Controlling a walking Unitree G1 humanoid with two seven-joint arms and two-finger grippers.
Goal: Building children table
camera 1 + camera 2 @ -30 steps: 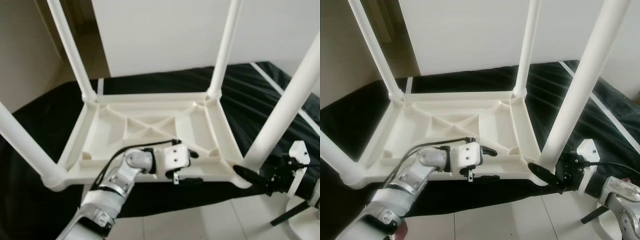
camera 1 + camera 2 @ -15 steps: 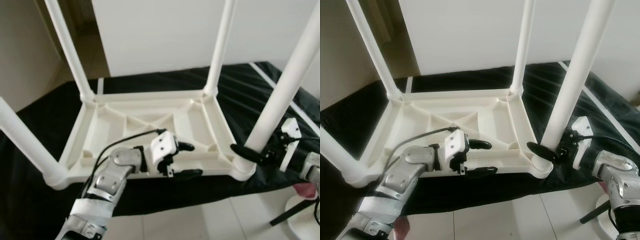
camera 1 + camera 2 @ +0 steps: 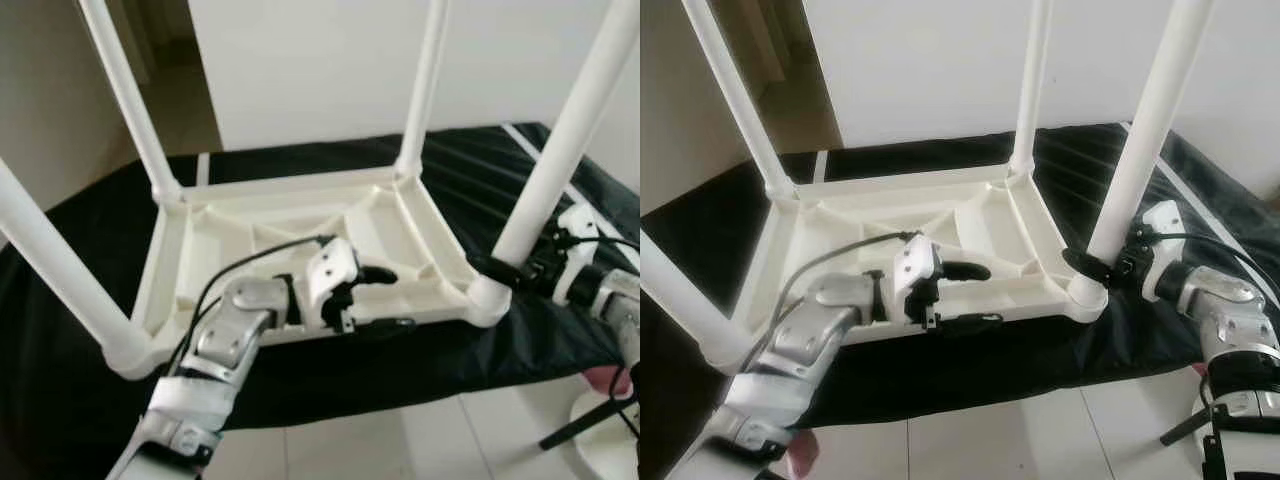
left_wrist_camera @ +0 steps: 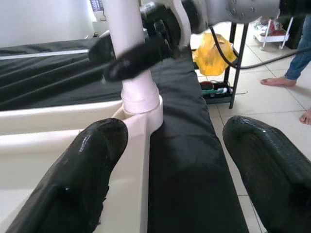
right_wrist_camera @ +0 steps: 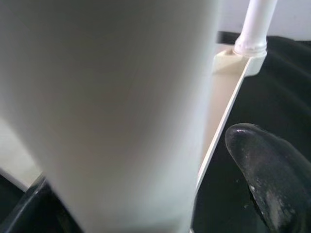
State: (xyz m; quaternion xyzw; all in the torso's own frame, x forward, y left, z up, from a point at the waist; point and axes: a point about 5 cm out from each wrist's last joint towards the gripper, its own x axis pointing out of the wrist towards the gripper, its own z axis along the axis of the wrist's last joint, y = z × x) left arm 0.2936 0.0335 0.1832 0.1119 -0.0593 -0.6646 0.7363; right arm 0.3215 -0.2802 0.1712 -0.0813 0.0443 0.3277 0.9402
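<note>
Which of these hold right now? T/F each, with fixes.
1. The white plastic children's table lies upside down on the black sheet. True.
2. Only two white tubular legs are fitted. False: four stand in the corner sockets.
3. The right claw is at the base of the near right leg. True.
4. The left claw is shut on a far leg. False: it is open, straddling the table's near rim.
5. The floor is carpet. False: pale floor tiles.

table [image 3: 300,215]: smooth matt white plastic | cover [image 3: 90,230]: black cloth | floor [image 3: 1040,440]: glossy pale tile
</note>
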